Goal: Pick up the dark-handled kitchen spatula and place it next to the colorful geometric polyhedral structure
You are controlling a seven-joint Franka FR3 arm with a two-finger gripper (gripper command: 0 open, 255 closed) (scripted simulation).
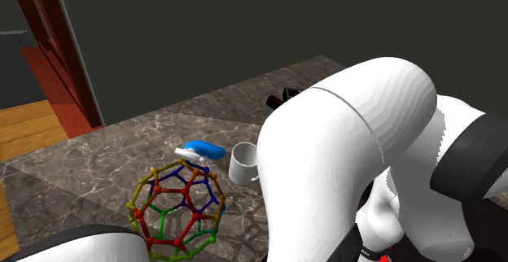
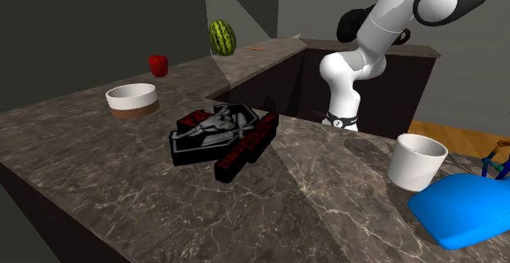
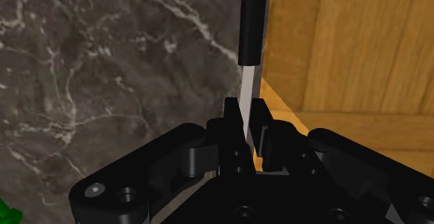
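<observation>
**Item 1. Claw**: black, two fingers drawn in narrow and clamped on the thin pale blade of the spatula.

**Item 2. Spatula**: held in the claw, with the pale blade between the fingers and the dark handle pointing straight away from the hand. It hangs over the line where the surface meets the wooden floor, touching neither as far as can be seen.

**Item 3. Surface**: dark stone with pale veins.

**Item 4. Wooden floor**: orange-brown planks past the surface's edge.

**Item 5. Arm**: white with dark joints, bulking large at the shoulder view's right.

**Item 6. Ball-and-stick frame**: a polyhedron of red, yellow, green and blue rods and balls. It stands on the surface near the shoulder view's bottom edge.

**Item 7. Blue object**: rounded, with a white tip, lying just behind the frame.

**Item 8. Mug**: white and upright, near the blue object on the arm's side.

**Item 9. Black-and-red slab**: flat on the surface, well apart from the mug.

**Item 10. Bowl**: white with a brown base, beyond the slab.

**Item 11. Red fruit**: small, farther back.

**Item 12. Watermelon**: striped green and upright, farthest on the surface.

**Item 13. Door frame**: red-brown, at the shoulder view's left.
</observation>
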